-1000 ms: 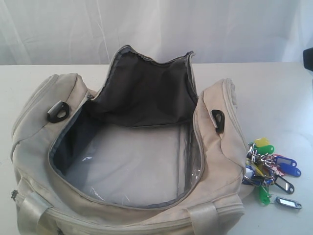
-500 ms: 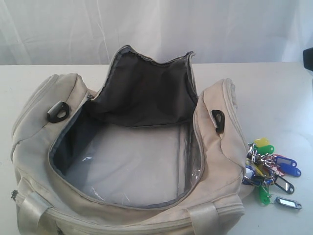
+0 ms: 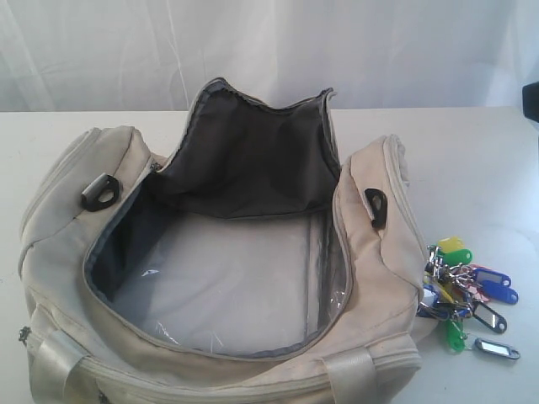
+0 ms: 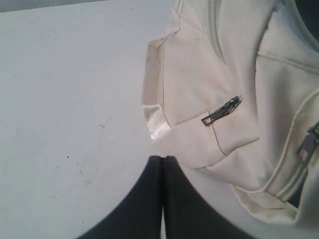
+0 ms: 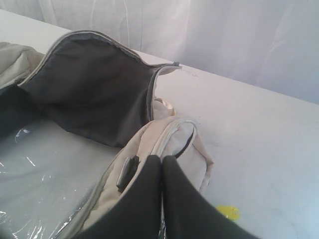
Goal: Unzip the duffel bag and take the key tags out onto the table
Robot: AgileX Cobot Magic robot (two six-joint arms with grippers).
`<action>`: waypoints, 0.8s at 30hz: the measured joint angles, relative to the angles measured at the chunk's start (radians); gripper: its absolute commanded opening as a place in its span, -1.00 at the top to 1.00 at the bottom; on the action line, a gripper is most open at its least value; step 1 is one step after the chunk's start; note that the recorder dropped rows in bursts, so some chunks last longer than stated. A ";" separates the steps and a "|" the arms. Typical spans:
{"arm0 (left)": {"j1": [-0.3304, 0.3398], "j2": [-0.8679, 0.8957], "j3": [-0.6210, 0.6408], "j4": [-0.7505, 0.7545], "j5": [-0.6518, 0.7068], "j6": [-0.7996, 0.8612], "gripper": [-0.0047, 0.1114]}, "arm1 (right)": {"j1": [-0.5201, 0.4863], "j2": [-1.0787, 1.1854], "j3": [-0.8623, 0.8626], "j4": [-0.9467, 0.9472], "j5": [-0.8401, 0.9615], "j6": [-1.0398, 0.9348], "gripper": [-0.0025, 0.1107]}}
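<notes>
The cream duffel bag [image 3: 370, 252] lies unzipped on the white table [image 3: 472, 168], its dark grey-lined flap [image 3: 244, 160] standing up at the back. Nothing but clear plastic film [image 3: 227, 286] shows inside. The key tags [image 3: 465, 290] lie bunched on the table against the bag's right end. Neither gripper shows in the exterior view. My left gripper [image 4: 163, 158] is shut and empty over bare table [image 4: 60, 99], just off a corner of the bag [image 4: 199, 74]. My right gripper [image 5: 162, 158] is shut above the bag's end [image 5: 172, 137], with one yellow tag [image 5: 228, 212] on the table beside it.
Black D-rings [image 3: 101, 192] [image 3: 375, 202] sit on both bag ends, and shiny straps [image 3: 55, 362] cross the near side. A grey zip pull [image 4: 219, 112] hangs on a side pocket. A white curtain [image 3: 269, 42] backs the table. A dark object [image 3: 531, 101] pokes in at the right edge.
</notes>
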 measured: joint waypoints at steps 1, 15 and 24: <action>0.000 0.000 0.000 -0.003 0.000 0.013 0.92 | 0.000 0.000 0.000 0.000 0.000 0.000 0.96; 0.001 0.000 0.000 -0.049 -0.010 0.066 0.92 | 0.000 0.000 0.000 0.000 0.000 0.000 0.96; 0.001 0.000 0.000 -0.049 -0.010 0.066 0.92 | 0.000 0.000 0.000 0.000 0.000 0.000 0.96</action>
